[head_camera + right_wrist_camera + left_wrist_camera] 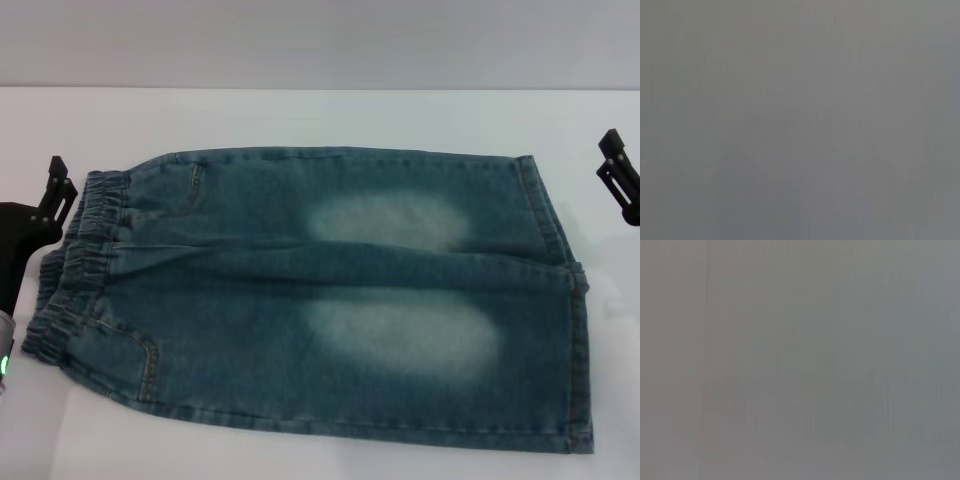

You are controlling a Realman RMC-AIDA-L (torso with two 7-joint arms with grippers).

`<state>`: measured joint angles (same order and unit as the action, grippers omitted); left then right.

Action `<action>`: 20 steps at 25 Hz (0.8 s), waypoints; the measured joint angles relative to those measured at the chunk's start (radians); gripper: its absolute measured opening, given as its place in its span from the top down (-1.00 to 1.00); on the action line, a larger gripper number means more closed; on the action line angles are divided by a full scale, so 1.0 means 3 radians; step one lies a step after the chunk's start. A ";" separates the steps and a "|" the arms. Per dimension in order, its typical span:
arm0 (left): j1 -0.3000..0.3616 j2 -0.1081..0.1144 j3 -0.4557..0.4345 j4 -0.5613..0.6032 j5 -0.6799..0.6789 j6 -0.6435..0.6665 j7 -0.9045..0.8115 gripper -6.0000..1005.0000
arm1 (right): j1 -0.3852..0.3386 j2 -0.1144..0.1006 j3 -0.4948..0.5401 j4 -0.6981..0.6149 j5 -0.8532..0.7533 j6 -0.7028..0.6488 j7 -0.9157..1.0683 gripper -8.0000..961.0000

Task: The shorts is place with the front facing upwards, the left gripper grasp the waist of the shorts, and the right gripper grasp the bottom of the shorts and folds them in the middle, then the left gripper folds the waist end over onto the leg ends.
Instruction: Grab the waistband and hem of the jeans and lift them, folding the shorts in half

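Note:
The blue-green denim shorts [250, 290] lie spread flat on the white table, two pale faded patches facing up. The puckered elastic waist [75, 260] is at the left and the straight stitched leg ends [565, 300] are at the right. My left gripper [62, 176] hovers just beyond the waist's far corner, open and holding nothing. At the right edge, beyond the far leg hem, my right gripper [608, 156] is open and clear of the cloth. Both wrist views show only plain grey surface.
The white table [300, 115] runs bare behind the shorts up to a grey wall. The near hem of the shorts lies close to the bottom edge of the head view.

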<state>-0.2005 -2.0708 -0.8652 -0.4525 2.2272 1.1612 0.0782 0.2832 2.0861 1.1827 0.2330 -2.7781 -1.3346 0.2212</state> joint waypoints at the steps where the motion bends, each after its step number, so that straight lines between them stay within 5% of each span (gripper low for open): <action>1: -0.0001 0.0000 0.0000 0.0000 0.0001 0.0000 0.0000 -0.68 | -0.0001 0.0000 0.0000 0.0000 0.0000 0.0000 0.0000 -0.67; 20: -0.0002 0.0000 0.0000 -0.0005 0.0008 0.0000 0.0000 -0.68 | -0.0014 0.0001 -0.0001 0.0000 0.0000 -0.0005 0.0010 -0.67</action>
<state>-0.2009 -2.0708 -0.8652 -0.4540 2.2295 1.1612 0.0782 0.2791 2.0864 1.1825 0.2330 -2.7780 -1.3360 0.2243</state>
